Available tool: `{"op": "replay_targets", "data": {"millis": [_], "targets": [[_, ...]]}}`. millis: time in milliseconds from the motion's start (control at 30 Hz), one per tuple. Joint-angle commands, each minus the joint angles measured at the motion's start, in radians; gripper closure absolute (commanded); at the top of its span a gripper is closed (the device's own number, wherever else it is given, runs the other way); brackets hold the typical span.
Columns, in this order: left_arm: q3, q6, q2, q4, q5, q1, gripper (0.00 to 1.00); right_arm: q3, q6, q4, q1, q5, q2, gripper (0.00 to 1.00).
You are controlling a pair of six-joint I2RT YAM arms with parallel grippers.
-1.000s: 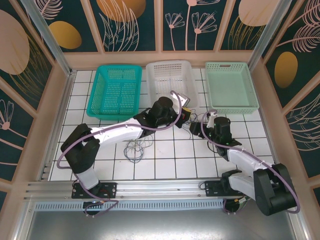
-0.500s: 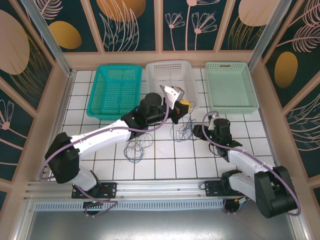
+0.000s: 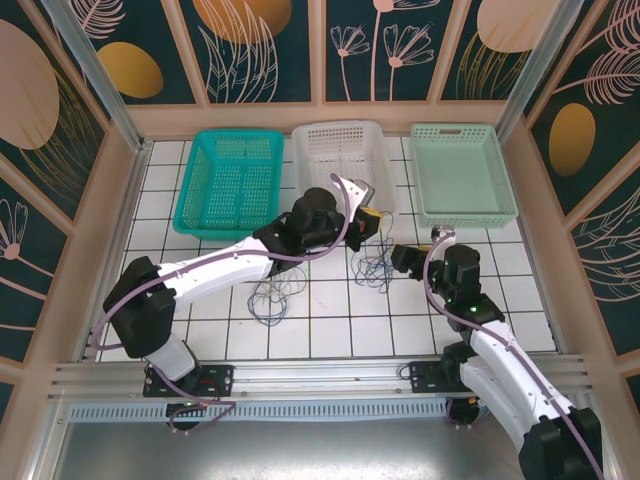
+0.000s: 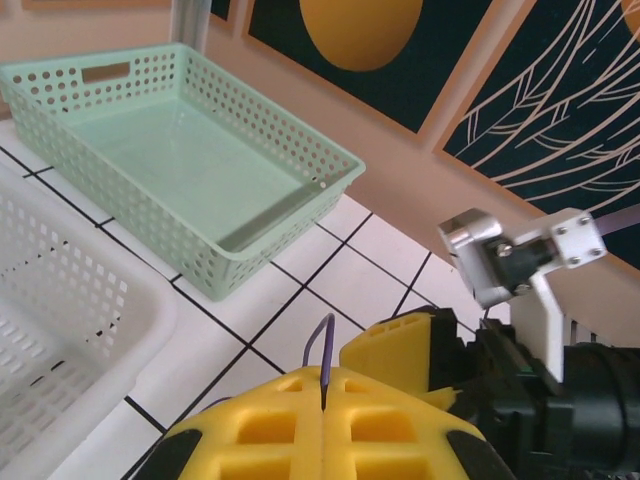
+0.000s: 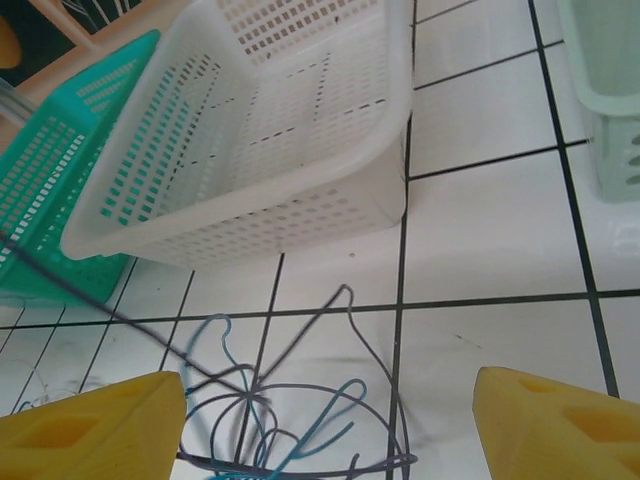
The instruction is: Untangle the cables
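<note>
The left gripper [image 4: 322, 405] is pinched shut on one thin cable [image 4: 321, 350] and holds it up near the white basket [image 3: 335, 160]. The other cables [image 3: 375, 262] hang from it in a messy bunch down to the table [image 3: 330, 330]. The right gripper [image 5: 330, 400] is wide open, with loops still ahead of its fingers. It should grab just one loop, low down, then pull slowly sideways so no knot gets tight.
</note>
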Motion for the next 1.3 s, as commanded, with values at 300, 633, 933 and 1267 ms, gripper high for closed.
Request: {"op": "replay_targets", "data": {"millis": [300, 633, 933, 1267], "targets": [[0.013, 0.005, -0.004, 0.013, 0.098, -0.007, 1.0, 0.037, -0.068, 0.2, 0.011, -0.105, 0.116, 0.2], [0.02, 0.054, -0.006, 0.014, 0.183, -0.007, 1.0, 0.061, -0.118, 0.34, 0.021, -0.15, 0.24, 0.22], [0.026, 0.1, -0.009, -0.024, 0.238, -0.006, 0.99, 0.085, -0.159, 0.354, 0.022, -0.208, 0.256, 0.24], [0.052, 0.056, -0.005, -0.075, 0.089, -0.005, 0.99, 0.076, -0.178, 0.367, 0.057, -0.234, 0.231, 0.24]]}}
